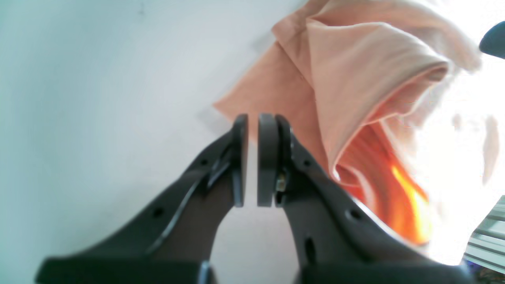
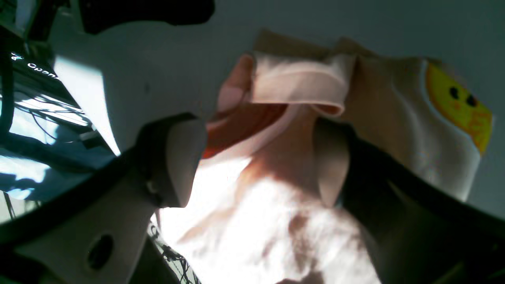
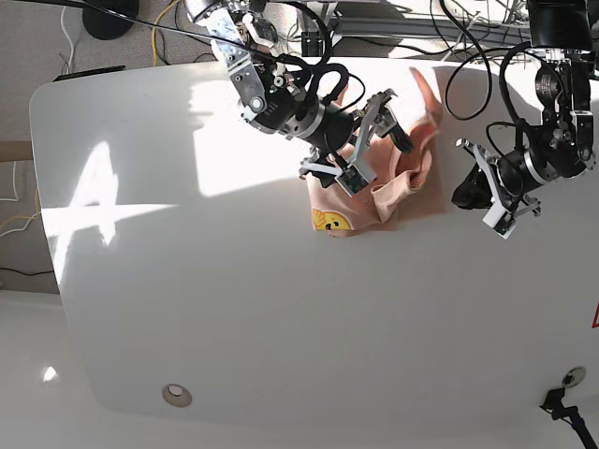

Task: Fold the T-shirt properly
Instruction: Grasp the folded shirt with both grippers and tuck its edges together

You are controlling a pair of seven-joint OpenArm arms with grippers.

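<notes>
A: Item one, the T-shirt. Location?

B: Far side of the white table, bunched in a salmon-pink heap, not laid flat. A yellow smiley print shows at its near corner, so the fabric is not plain.

A: Item two, the right gripper. State?

B: Jaws spread wide, set over the heap. In the right wrist view one finger stands clear of the cloth on one side; the other finger is pressed against or tucked under a fold. Nothing is pinched between them.

A: Item three, the left gripper.

B: Jaws nearly together with only a thin slit, holding nothing. It sits over bare table just beside the shirt's edge, apart from the cloth.

A: Step in hand?

B: By my judgement, early: the garment has yet to be spread before any fold can be made. The right arm looks placed to take hold of a layer.

A: Next move requires?

B: Closing the right jaws on a single edge, not the whole bunch, and the left opening to take a second corner so the two can pull the shirt flat.

A: Entries unverifiable?

B: Sleeves, hem and neck cannot be told apart in the heap. Sun glare washes out much of the cloth in both wrist views. Whether the far right finger lies under fabric or only against it, I cannot tell.
</notes>
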